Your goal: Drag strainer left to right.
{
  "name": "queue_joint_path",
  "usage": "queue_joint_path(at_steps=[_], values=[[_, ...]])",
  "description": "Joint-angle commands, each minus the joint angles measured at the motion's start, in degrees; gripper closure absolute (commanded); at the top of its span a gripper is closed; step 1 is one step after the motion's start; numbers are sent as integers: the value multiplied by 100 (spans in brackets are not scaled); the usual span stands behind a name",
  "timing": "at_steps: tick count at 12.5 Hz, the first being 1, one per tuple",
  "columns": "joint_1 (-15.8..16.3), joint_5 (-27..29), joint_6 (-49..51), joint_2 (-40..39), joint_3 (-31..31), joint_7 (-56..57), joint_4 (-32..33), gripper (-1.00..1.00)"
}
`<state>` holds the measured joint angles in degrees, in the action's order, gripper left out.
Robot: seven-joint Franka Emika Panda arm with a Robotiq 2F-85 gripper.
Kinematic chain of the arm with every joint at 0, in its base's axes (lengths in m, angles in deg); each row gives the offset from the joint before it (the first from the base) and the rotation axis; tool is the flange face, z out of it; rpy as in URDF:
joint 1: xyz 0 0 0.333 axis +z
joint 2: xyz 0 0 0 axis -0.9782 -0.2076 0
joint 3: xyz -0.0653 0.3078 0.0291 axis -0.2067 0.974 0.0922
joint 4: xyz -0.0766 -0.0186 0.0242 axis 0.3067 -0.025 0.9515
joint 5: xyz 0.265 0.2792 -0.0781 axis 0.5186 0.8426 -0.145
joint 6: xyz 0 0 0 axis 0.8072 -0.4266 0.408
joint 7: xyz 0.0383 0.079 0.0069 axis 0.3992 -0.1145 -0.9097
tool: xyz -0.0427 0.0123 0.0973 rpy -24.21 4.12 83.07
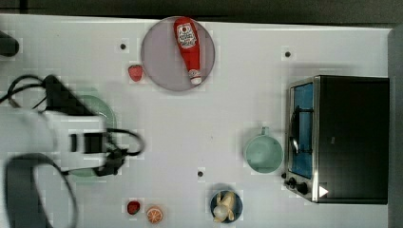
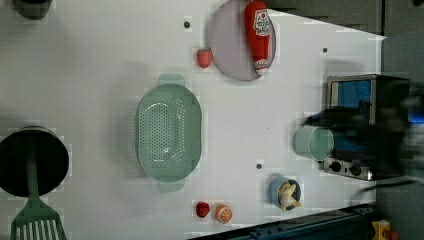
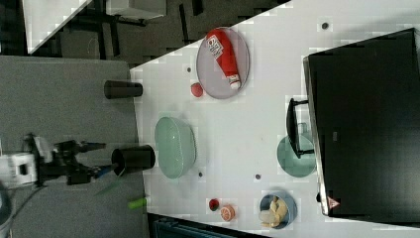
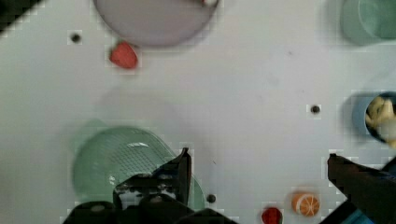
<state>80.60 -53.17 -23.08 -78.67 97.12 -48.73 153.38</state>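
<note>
The white surface (image 1: 247,95) carries everything here. Largest on it is the black toaster oven (image 1: 349,137) at the top view's right, its glass door reflecting blue, with two knobs low on its front; a white triangle mark sits on its top near those knobs, and I cannot read any writing there. My arm (image 1: 52,137) reaches in from the top view's left, white with black cables, above the strainer (image 2: 169,132). The strainer, pale green and oval with rows of small holes, rests on the surface at the top view's left; in the left view it lies between the upper strawberry (image 2: 203,58) and the lower strawberry (image 2: 202,209), apart from both. My gripper (image 4: 257,168) hangs open, its jaws spread wide and holding nothing, one black finger (image 4: 182,170) over the strainer's rim. The round grey-lilac plate (image 1: 159,57) holds a red ketchup bottle (image 1: 188,47) lying on its side, white cap toward the surface's middle; its white label is too small to read. The mint-green mug (image 1: 263,153) stands just beside the oven door. A small blue bowl (image 1: 226,206) holds a pale banana piece. An orange half (image 1: 154,214) lies just beside the lower strawberry
</note>
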Motion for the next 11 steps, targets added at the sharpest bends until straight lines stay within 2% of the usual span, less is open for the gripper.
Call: queue_joint_path(at_steps=[1, 5, 11], values=[[-90, 81, -331, -523, 368, -1866, 166, -100], [-68, 68, -1408, -1477, 747, -3556, 388, -100], [47, -81, -3038, -2858, 730, -5088, 724, -100]])
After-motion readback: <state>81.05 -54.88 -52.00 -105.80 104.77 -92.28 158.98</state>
